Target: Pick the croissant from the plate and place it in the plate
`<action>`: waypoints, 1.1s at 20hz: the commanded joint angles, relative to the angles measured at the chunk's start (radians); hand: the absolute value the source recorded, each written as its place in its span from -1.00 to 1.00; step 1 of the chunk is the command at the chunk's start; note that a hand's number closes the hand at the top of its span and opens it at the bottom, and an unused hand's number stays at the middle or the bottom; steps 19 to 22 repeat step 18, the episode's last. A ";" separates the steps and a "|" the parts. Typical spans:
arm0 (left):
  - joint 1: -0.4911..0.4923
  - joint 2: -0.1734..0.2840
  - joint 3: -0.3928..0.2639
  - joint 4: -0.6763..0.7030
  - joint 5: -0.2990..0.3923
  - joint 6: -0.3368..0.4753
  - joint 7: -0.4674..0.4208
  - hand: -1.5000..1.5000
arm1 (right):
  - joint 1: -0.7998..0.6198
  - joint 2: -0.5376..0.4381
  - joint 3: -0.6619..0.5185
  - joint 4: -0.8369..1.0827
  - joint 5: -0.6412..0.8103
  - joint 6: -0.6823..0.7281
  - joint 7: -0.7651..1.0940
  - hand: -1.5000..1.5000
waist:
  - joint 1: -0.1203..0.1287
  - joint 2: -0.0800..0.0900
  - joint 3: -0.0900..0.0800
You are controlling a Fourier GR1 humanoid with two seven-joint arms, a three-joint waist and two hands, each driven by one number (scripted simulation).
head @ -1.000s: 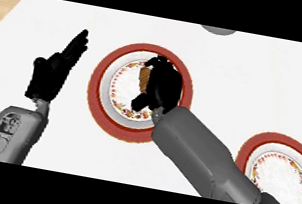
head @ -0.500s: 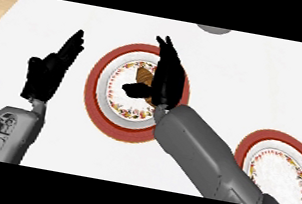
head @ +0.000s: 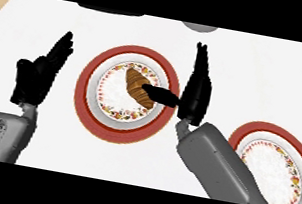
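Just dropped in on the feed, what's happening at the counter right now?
The croissant lies on the red-rimmed plate in the middle of the counter, already set down and released. The right hand stands open beside that plate's right edge, fingers straight, its thumb reaching over the croissant. The left hand rests open, left of the plate. A second plate, at lower right, partly hidden by the right forearm, has nothing visible on it.
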 commanded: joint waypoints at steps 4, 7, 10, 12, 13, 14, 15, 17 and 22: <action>0.017 -0.011 0.002 -0.010 -0.010 0.006 0.007 0.00 | 0.299 -0.175 -0.011 -0.411 0.020 0.032 0.015 -1.00 | -0.009 -0.001 -0.001; 0.017 -0.012 -0.005 -0.044 -0.012 -0.007 0.034 0.00 | 0.410 -0.207 -0.063 -0.401 -0.065 0.073 -0.152 -1.00 | 0.004 0.004 0.000; 0.004 -0.015 0.010 0.015 -0.019 -0.003 -0.017 0.00 | 0.501 -0.294 -0.109 -0.520 -0.121 0.150 -0.186 -1.00 | 0.000 0.005 0.000; 0.033 0.009 0.029 -0.049 0.006 -0.034 0.008 0.00 | 0.584 -0.283 -0.115 -0.572 -0.118 0.138 -0.218 -1.00 | 0.002 0.004 0.000; 0.002 -0.004 0.033 0.024 0.002 -0.043 -0.032 0.00 | 0.472 -0.251 -0.205 -0.479 -0.139 0.215 -0.197 -1.00 | 0.005 0.006 0.000; 0.005 -0.001 0.017 -0.007 -0.017 -0.034 0.005 0.00 | 0.553 -0.268 -0.221 -0.460 -0.230 0.214 -0.354 -1.00 | 0.005 0.006 0.000; 0.004 -0.009 0.014 -0.026 -0.017 -0.028 0.020 0.00 | 0.554 -0.318 -0.255 -0.553 -0.225 0.260 -0.272 -1.00 | 0.003 0.005 0.000; 0.013 -0.020 0.018 0.016 -0.039 -0.023 -0.042 0.00 | 0.589 -0.222 -0.250 -0.493 -0.162 0.243 -0.335 -1.00 | 0.005 0.005 0.000; -0.001 -0.009 0.034 0.001 -0.036 -0.013 -0.005 0.00 | 0.631 -0.282 -0.285 -0.547 -0.210 0.277 -0.358 -1.00 | 0.003 0.005 0.000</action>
